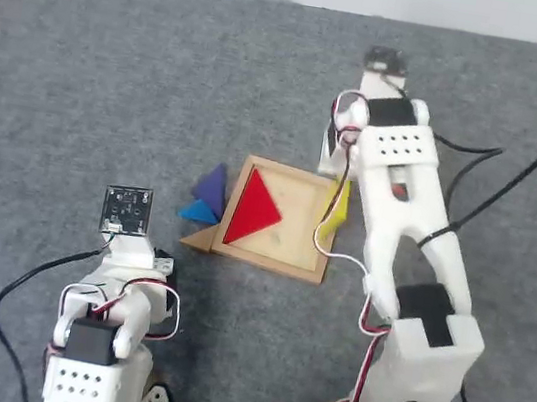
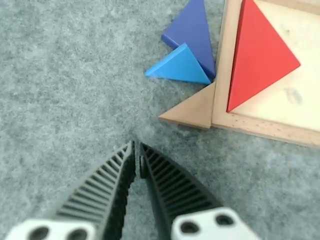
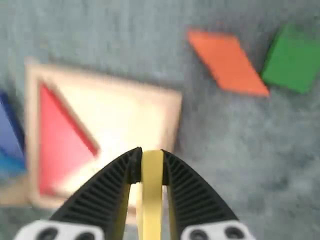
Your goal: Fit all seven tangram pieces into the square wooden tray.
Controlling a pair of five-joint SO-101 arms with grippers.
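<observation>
Grey felt covers the tabletop (image 1: 84,82), and on it I see the square wooden tray (image 1: 271,263) lying between my two arms. One piece sits inside it: the red triangle (image 1: 250,208), laid flat against the tray's side nearest the left arm. Just outside that same side, three pieces crowd together on the felt. The dark blue triangle (image 1: 212,185) and the light blue triangle (image 1: 198,212) touch each other, and a plain wood triangle (image 1: 200,239) rests against the tray's corner.

My right gripper (image 3: 151,156) is clenched on the yellow piece (image 3: 151,195), held edge-on between the fingers. From above, that piece (image 1: 338,203) hangs at the tray's opposite side, over or just beside the rim; I cannot tell which. Past the tray, the right wrist view shows an orange parallelogram (image 3: 227,62) and a green square (image 3: 292,60) near each other on the felt.

My left gripper (image 2: 137,150) is pinched together with nothing in it, above bare felt near the wood triangle.
</observation>
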